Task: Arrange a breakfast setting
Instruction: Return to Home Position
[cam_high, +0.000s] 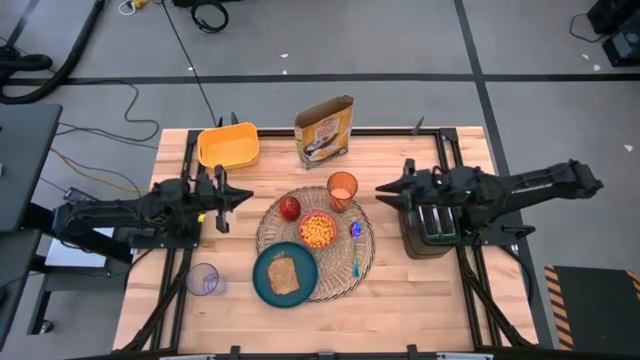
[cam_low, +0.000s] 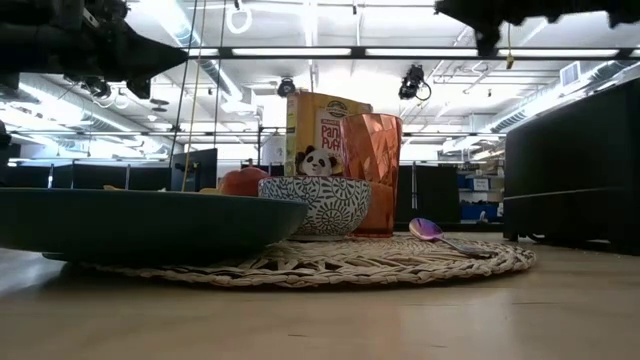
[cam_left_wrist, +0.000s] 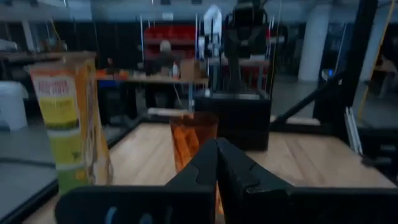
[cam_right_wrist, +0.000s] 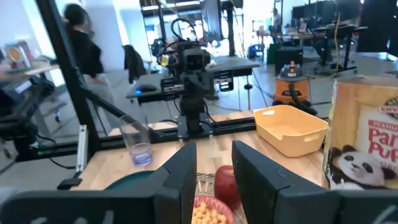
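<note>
On the left, the left hand (cam_high: 240, 197) hangs over the wooden tabletop (cam_high: 420, 290) just beside the large round woven straw placemat (cam_high: 338, 280). Its fingers are pressed together on nothing. The square yellow plastic bin (cam_high: 228, 145) lies behind its arm and the clear drinking glass (cam_high: 203, 280) in front, so the safest retreat looks like a straight pull back along the arm's own line, with no sideways swing.

The setting looks complete on the placemat:
- The round teal plate with toast (cam_high: 262, 280) sits at the front left.
- The red apple (cam_high: 290, 208) is behind the plate.
- The small round red bowl of orange cereal (cam_high: 300, 231) is in the middle.
- The translucent orange faceted cup (cam_high: 342, 190) is at the back.
- The slim blue spoon (cam_high: 355, 248) is right of the bowl.

Nothing here needs another touch.

On the right, the right hand (cam_high: 385, 188) is held above the tabletop near the cup and beside the black toaster (cam_high: 432, 225). Its fingers are apart and empty. I judge it should keep its height and back away from the tall cup before folding, staying clear of the toaster's top.
</note>
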